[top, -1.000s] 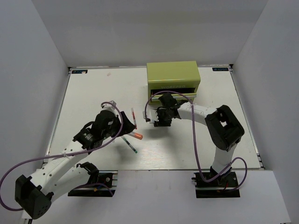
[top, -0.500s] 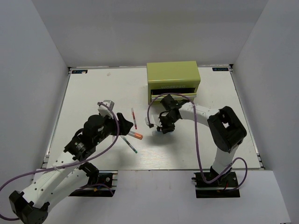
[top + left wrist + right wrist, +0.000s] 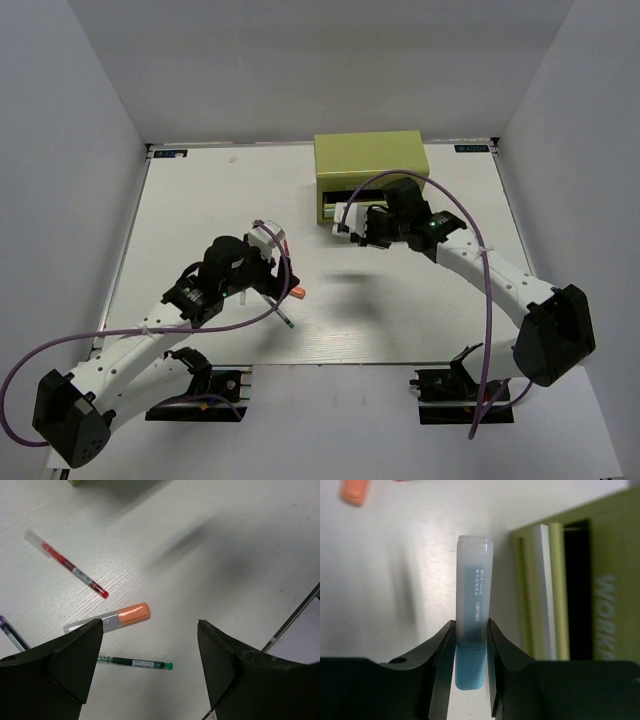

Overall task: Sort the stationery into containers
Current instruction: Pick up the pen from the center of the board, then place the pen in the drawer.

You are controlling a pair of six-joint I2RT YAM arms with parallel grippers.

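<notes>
while the top view is barely showing it, the right gripper (image 3: 470,625) is squeezing a blue bar (image 3: 473,580); the left gripper (image 3: 149,626) is hanging wide open.

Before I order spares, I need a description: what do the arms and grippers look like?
The left arm and right arm have white links with black joints; a purple cable loops along each. The left gripper and right gripper have black, matte, wedge-shaped fingers.

Right wrist feed: I'm reading "WORK" in pale letters on the front of the green box (image 3: 612,550), cut off at the frame edge. The blue bar (image 3: 472,595) carries "deli", plus tiny print I can't make out. Print on the green pen (image 3: 135,663) is too small.
</notes>
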